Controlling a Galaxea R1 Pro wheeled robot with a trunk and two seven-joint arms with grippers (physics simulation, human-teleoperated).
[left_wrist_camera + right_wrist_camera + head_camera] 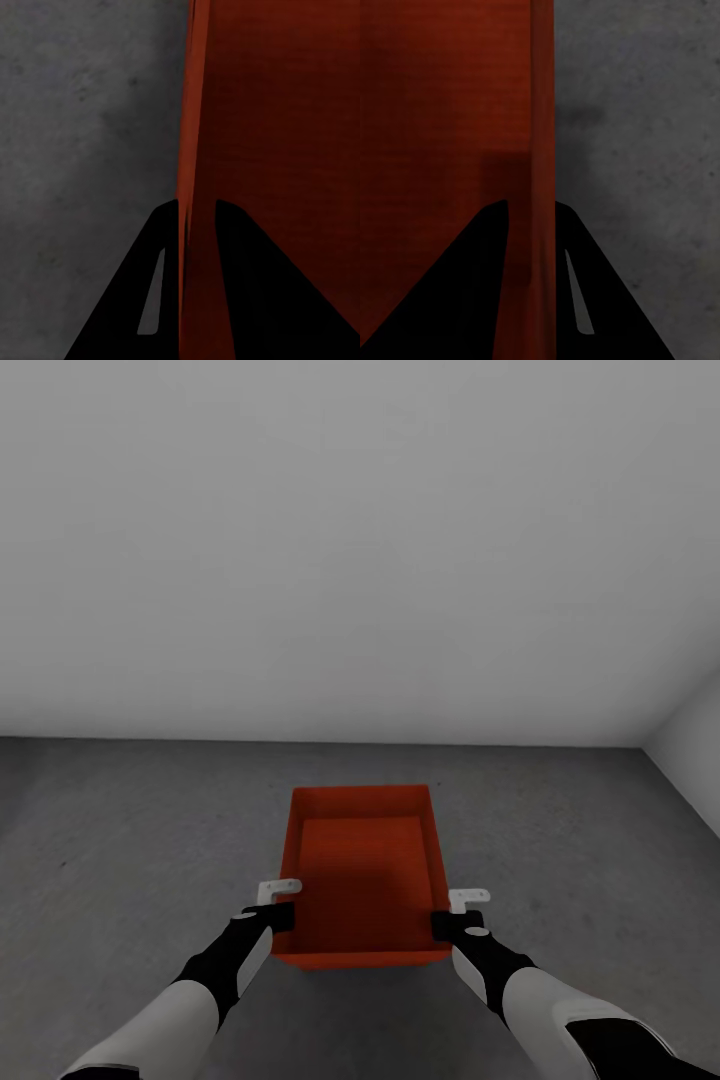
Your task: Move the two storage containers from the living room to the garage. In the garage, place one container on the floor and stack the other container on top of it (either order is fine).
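Concrete floor (120, 840); plain orange-red storage container (365, 860).

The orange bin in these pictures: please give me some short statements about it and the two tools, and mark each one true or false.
1. The bin has a lid on it. False: it is open on top and looks empty.
2. The left tool has one finger on each side of a bin wall. True.
3. The right tool hangs free, away from the bin. False: it grips the opposite wall.
4. The floor around the bin is grey concrete. True.
5. A second bin stands under this one. False: one bin is seen, with nothing visible beneath it but floor.
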